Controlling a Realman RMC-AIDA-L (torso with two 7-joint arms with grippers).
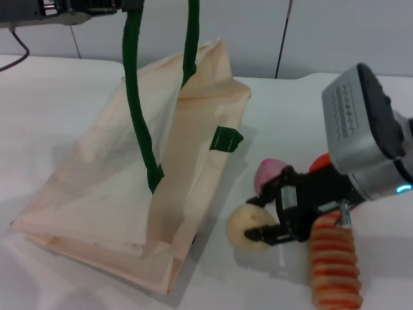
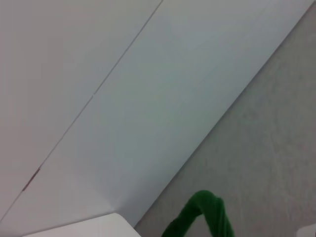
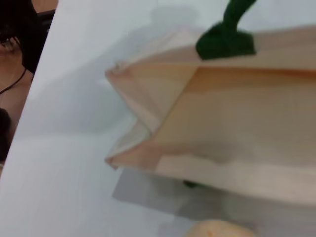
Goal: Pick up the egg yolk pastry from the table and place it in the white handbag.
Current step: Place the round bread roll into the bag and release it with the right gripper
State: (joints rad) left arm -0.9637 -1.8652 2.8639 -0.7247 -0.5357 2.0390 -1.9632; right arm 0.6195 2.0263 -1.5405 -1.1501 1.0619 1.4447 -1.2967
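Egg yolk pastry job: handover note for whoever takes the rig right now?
Right gripper: above the table, fingers closed on the egg yolk pastry; pastry lifted off the table.
Left gripper: at the head view's top left edge, holding up the white handbag by its green handles; fingers partly in view.
Nearby: pink peach-like ball just behind the pastry, striped ridged roll under the right wrist.
Done: bag mouth held up, pastry gripped and lifted.
Left: carry to the bag opening, release inside.
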